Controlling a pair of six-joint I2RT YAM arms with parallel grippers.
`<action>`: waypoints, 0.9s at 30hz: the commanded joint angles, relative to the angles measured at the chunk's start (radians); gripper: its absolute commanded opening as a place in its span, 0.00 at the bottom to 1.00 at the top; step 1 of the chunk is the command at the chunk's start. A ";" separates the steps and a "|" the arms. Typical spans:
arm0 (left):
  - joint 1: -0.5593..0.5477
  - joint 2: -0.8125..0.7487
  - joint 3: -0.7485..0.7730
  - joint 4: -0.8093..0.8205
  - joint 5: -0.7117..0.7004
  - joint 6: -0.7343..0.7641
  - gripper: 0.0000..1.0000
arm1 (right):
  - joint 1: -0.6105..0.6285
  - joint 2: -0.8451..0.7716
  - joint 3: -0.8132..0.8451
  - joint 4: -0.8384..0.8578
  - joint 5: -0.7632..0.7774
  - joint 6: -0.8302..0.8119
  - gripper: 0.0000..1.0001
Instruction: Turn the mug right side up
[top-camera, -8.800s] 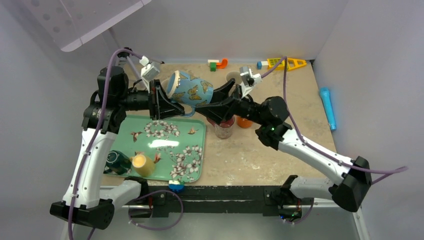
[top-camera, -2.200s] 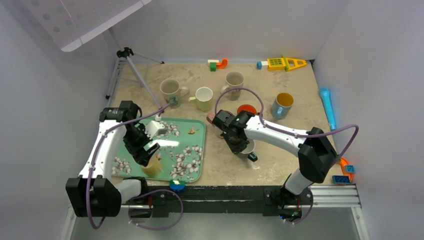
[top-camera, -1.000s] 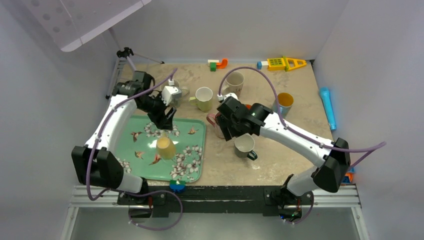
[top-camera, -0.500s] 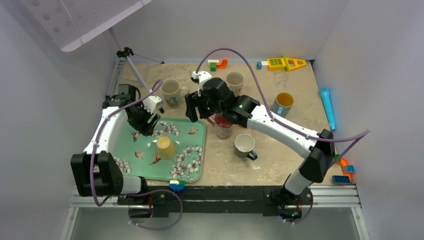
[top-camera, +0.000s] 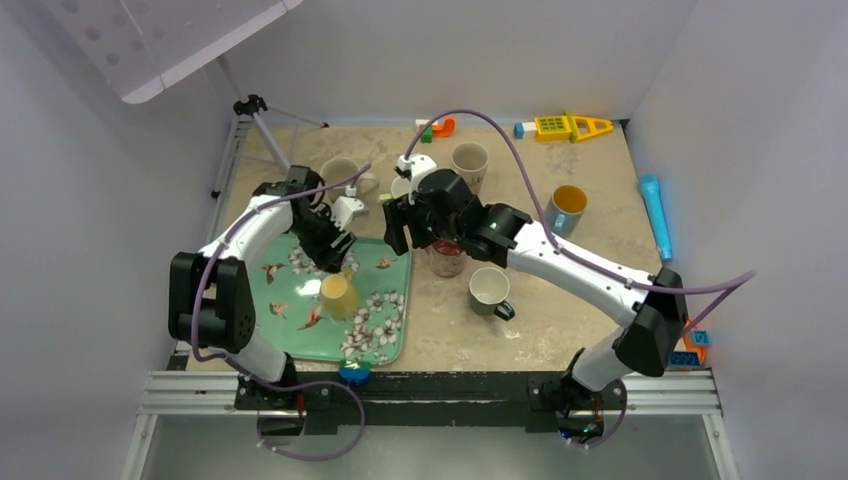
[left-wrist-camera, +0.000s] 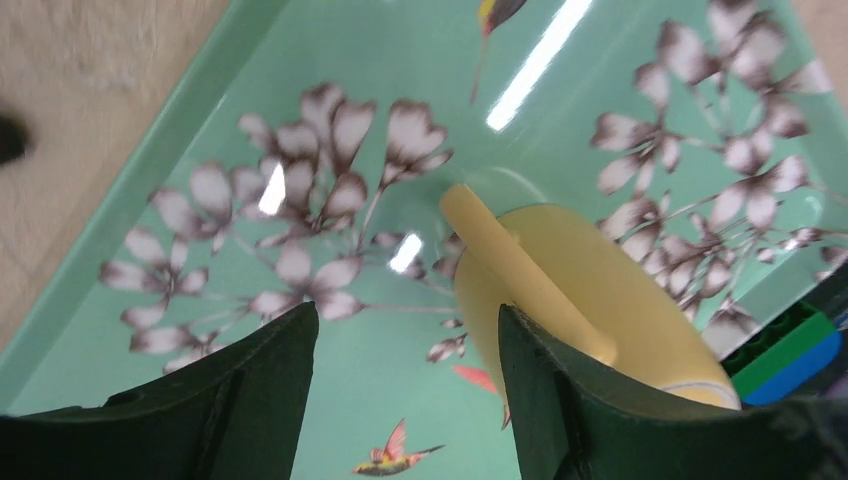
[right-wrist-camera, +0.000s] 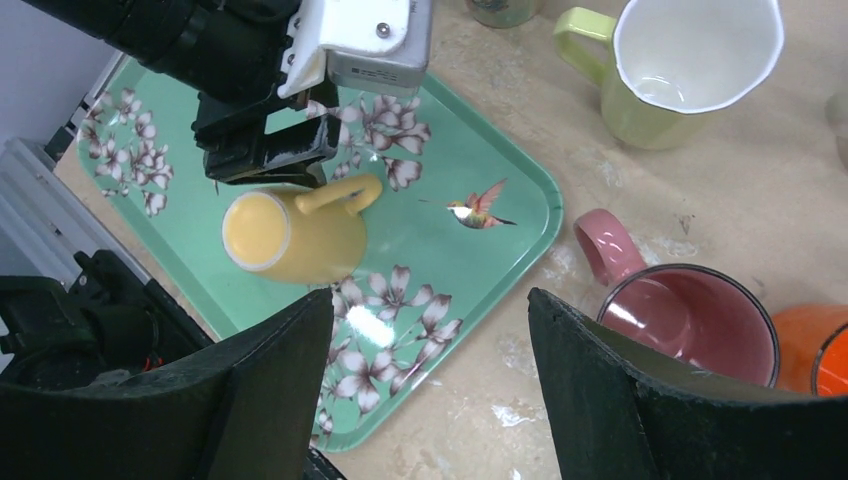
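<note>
A yellow mug (top-camera: 337, 295) stands bottom up on the green flowered tray (top-camera: 385, 345). It shows in the right wrist view (right-wrist-camera: 290, 235) with its handle toward the left gripper. In the left wrist view (left-wrist-camera: 600, 300) its handle lies just ahead of my right finger. My left gripper (top-camera: 335, 258) (left-wrist-camera: 405, 400) is open and empty, low over the tray right behind the mug, not touching it. My right gripper (top-camera: 392, 228) (right-wrist-camera: 430, 400) is open and empty, hovering above the tray's right edge.
A pink mug (right-wrist-camera: 700, 320) and an orange cup (right-wrist-camera: 815, 360) stand right of the tray, and a pale green mug (right-wrist-camera: 690, 70) behind it. A grey mug (top-camera: 488, 290), a beige mug (top-camera: 470, 160), a blue mug (top-camera: 567, 207) and a tripod (top-camera: 265, 130) also stand around.
My left gripper has moved right and down to just behind the yellow mug. My right gripper has shifted slightly right and nearer. The mug has moved slightly right.
</note>
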 joint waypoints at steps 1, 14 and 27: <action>-0.060 0.029 0.114 -0.074 0.187 0.031 0.70 | 0.002 -0.084 -0.025 0.032 0.062 0.005 0.75; -0.264 0.048 0.129 -0.145 0.164 0.029 0.70 | 0.002 -0.225 -0.129 0.018 0.190 -0.001 0.77; -0.287 0.202 0.248 -0.220 -0.155 -0.160 0.73 | 0.002 -0.238 -0.164 -0.024 0.246 -0.001 0.77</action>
